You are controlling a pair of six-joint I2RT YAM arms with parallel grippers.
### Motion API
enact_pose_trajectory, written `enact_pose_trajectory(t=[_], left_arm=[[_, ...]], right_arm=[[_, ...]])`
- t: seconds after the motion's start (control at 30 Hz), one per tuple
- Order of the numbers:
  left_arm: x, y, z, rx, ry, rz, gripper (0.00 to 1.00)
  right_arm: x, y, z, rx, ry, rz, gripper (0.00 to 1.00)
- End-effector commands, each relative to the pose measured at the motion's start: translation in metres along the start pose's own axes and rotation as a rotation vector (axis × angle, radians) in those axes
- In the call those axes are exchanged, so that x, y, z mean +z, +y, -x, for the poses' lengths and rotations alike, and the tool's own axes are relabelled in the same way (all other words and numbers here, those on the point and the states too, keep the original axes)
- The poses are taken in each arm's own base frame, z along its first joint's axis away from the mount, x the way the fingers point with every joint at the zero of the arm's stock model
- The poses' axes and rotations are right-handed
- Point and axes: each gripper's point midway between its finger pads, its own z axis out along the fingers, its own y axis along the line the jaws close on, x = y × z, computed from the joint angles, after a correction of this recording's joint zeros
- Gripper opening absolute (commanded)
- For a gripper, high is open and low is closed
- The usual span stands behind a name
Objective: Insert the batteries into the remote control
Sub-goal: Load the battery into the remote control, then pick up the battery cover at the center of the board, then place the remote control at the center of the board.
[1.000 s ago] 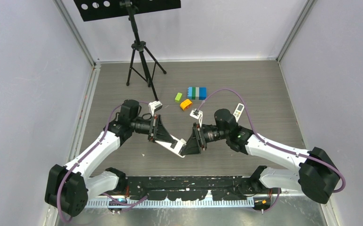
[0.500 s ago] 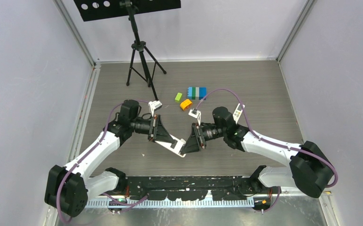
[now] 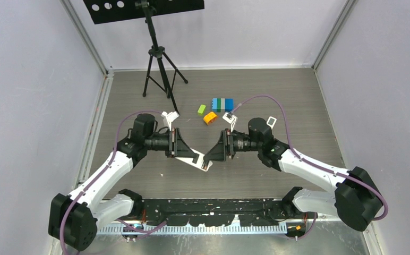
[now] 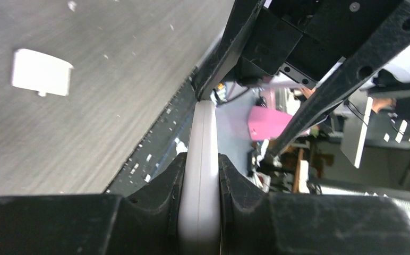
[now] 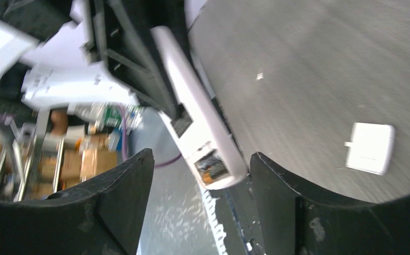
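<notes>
Between the jaws of the left gripper (image 4: 198, 162) the remote (image 4: 202, 122) is clamped edge-on, its free end offered toward the other arm. Left of those jaws a white cover (image 4: 41, 71) lies on the table (image 4: 112, 95), probably the compartment lid put out of the way. The right gripper (image 5: 202, 155) is spread wide and empty, its jaws straddling the remote's free end, likely to reach the recess (image 5: 212, 166) there. The batteries I cannot make out; something dark and orange sits in that recess, too blurred to name.
</notes>
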Motion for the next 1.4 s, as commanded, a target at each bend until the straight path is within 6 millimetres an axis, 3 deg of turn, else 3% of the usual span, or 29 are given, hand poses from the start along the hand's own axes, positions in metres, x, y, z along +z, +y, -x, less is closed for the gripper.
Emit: enact_pose_trajectory(t=[0.0,0.13,0.2,0.37,0.6,0.73,0.97,1.03,1.1,1.37], left_arm=[[-0.007,0.004,0.034,0.128,-0.19,0.112,0.0],[-0.026,0.053,0.044,0.082,-0.314,0.401,0.0],[-0.036,0.078,0.043,0.039,-0.349,0.529,0.0],[-0.037,0.101,0.035,-0.002,-0.371,0.584,0.0],[-0.028,0.112,0.024,-0.031,-0.351,0.557,0.0],[-0.023,0.115,0.018,-0.045,-0.319,0.54,0.0],[-0.01,0.115,0.015,-0.059,-0.268,0.487,0.0],[-0.006,0.116,0.016,-0.067,-0.256,0.483,0.0],[-0.004,0.117,0.018,-0.069,-0.255,0.48,0.0],[0.014,0.118,0.035,-0.074,-0.255,0.423,0.03]], right_arm=[[-0.005,-0.051,0.032,0.111,-0.181,-0.28,0.7],[-0.016,-0.095,0.037,0.129,-0.213,-0.524,0.7],[-0.017,-0.117,0.027,0.138,-0.145,-0.645,0.67],[-0.002,-0.142,0.001,0.041,0.047,-0.849,0.52],[0.024,-0.164,-0.026,-0.053,0.212,-0.983,0.32],[0.036,-0.169,-0.036,-0.085,0.278,-0.992,0.28],[0.037,-0.185,-0.038,-0.111,0.284,-1.047,0.22],[0.04,-0.186,-0.04,-0.109,0.294,-1.038,0.17],[0.041,-0.188,-0.043,-0.1,0.302,-1.034,0.04],[0.0,-0.197,-0.01,-0.042,0.104,-1.211,0.0]])
